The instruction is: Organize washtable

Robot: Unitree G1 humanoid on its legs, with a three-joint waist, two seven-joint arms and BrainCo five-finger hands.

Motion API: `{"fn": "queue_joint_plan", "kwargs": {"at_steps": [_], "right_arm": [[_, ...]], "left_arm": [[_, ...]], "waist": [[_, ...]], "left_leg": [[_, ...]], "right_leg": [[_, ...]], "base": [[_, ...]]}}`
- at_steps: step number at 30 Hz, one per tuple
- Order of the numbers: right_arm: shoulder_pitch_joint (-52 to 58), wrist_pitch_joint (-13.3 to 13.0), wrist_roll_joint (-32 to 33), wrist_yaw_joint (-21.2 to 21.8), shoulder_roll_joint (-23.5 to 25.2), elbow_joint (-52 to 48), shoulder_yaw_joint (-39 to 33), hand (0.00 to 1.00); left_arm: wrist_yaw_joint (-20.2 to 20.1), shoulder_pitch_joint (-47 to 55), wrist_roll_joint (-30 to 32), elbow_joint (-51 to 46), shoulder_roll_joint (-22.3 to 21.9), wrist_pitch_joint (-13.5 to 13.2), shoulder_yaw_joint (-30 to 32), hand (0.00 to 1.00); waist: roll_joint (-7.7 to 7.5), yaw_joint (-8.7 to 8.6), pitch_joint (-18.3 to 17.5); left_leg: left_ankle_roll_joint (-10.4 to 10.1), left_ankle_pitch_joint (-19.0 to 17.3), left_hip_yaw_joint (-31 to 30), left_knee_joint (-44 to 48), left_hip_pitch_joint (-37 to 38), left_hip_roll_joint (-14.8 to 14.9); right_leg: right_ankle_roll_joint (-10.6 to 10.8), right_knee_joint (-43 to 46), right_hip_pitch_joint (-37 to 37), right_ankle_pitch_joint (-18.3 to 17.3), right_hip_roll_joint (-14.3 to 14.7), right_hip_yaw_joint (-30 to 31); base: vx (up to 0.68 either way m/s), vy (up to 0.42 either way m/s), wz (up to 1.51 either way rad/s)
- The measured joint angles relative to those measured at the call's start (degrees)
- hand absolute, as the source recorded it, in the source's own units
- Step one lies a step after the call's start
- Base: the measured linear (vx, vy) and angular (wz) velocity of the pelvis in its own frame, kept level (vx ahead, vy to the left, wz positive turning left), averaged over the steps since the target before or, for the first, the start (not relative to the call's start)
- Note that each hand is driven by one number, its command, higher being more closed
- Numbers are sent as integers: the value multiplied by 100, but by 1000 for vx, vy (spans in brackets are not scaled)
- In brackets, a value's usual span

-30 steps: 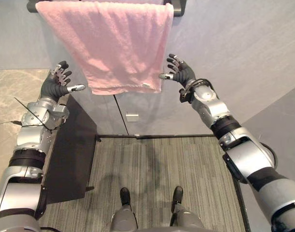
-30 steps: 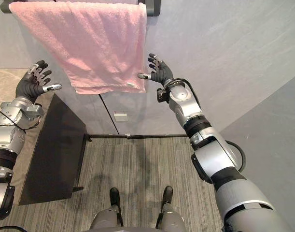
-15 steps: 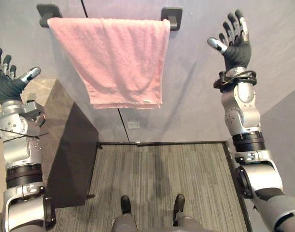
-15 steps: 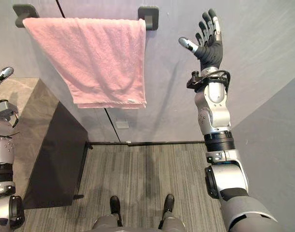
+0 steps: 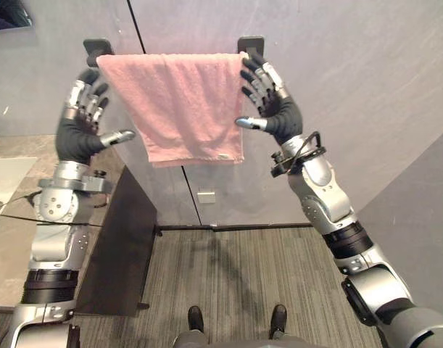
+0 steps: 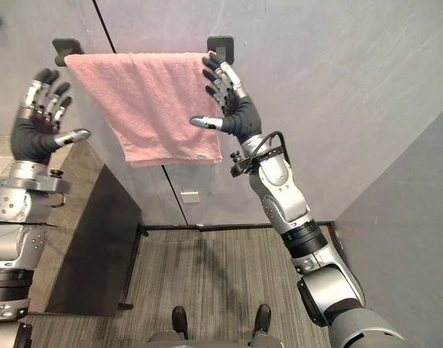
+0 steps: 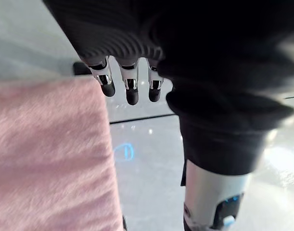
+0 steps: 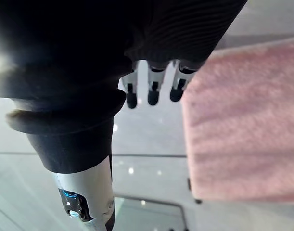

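Though hung, the pink towel (image 5: 185, 101) likely needs straightening; left robot hand (image 5: 77, 138) and right robot hand (image 5: 280, 116) flank it, spread open.

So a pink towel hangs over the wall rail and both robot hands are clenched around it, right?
No. The pink towel does hang over the wall rail, but the left hand and right hand are open beside it, as the left eye view shows.

2 silver-grey arms (image 5: 319, 192) with black-banded joints carry dark ribbed, silver-fingered hands (image 5: 283, 119).
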Motion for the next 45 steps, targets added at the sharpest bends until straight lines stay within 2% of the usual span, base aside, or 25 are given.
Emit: {"fn": "queue_joint_plan", "kwargs": {"at_steps": [4, 8, 16, 19, 24, 28, 31, 33, 37, 40, 42, 45], "right_arm": [[-460, 59, 242, 70, 27, 811, 490, 0], [-1004, 112, 328, 50, 167, 1450, 492, 0], [-2291, 115, 387, -100, 501, 2676, 454, 0], [-2577, 120, 452, -193, 592, 3005, 366, 0], [-2675, 130, 558, -376, 602, 3298, -34, 0], [-2698, 246, 553, -405, 426, 3421, -200, 0], [-2393, 255, 563, -398, 186, 3288, -421, 0], [-1608, 252, 682, -393, -121, 2719, -719, 0], [32, 253, 900, -347, -485, 1971, -1318, 0], [1454, 243, 957, -239, -475, 1255, -1988, 0], [2327, 231, 933, -148, -340, 863, -2533, 0], [2988, 199, 933, -150, 58, 630, -3180, 0]], "left_arm": [[-70, -163, -332, 670, 31, 41, -554, 0], [-67, -779, -485, 1193, 38, 57, -871, 0], [-39, -2448, -649, 2175, 146, 42, -1268, 0], [-36, -2977, -703, 2844, 145, 57, -1357, 0], [-40, -3424, -759, 3527, 142, 242, -1441, 0], [-36, -3444, -755, 3829, 103, 292, -1353, 0], [-36, -3119, -755, 3777, 57, 292, -948, 0], [-30, -2551, -754, 3654, 57, 293, -496, 0], [-24, -1525, -745, 3442, 54, 312, 0, 0], [-26, -607, -722, 2909, -164, 330, 565, 0], [-20, 40, -573, 2396, -553, 320, 994, 0], [-15, 778, -396, 1885, -1057, 311, 1279, 0]], "waist": [[-16, 43, -2], [-50, 160, 40], [-124, 164, 583], [-125, 148, 787], [-125, 123, 1031], [-116, -16, 1121], [-114, -21, 1128], [-114, -18, 1128], [-114, -26, 1128], [-111, -44, 1124], [-108, -81, 1119], [-108, -152, 1058]], "left_leg": [[-26, 20, -27, 1, -173, 49], [-14, 58, -77, 4, -304, 78], [2, 165, -321, 37, -723, 72], [49, 218, -360, 41, -863, 62], [59, 254, -329, 44, -881, 53], [59, 253, -297, 44, -866, 56], [60, 251, -232, 44, -810, 59], [59, 243, -153, 44, -753, 63], [35, 201, -90, 40, -629, 76], [-8, 142, -44, 34, -560, 79], [-26, 109, -46, 32, -534, 82], [-47, 52, -36, 22, -468, 87]], "right_leg": [[-28, 2, -155, 37, 25, -30], [-48, 21, -275, 128, 97, -53], [-63, 3, -505, 149, 93, -286], [-69, 4, -614, 172, 85, -328], [-76, 21, -661, 182, 83, -317], [-79, 21, -673, 185, 87, -249], [-83, 21, -673, 192, 91, -167], [-83, 21, -665, 193, 97, -83], [-79, 17, -590, 192, 108, -24], [-69, 0, -558, 180, 106, -9], [-24, 0, -528, 136, 102, -8], [-52, -2, -465, 88, 83, -5]], "base": [[8, -5, 1], [7, -6, 1], [-19, 10, 17], [-20, 9, 5], [-3, 11, -4], [-12, 15, -5], [-17, 14, -13], [-15, 13, -16], [-17, 10, -11], [-18, 12, -8], [0, 0, 0], [0, 0, 0]]}}
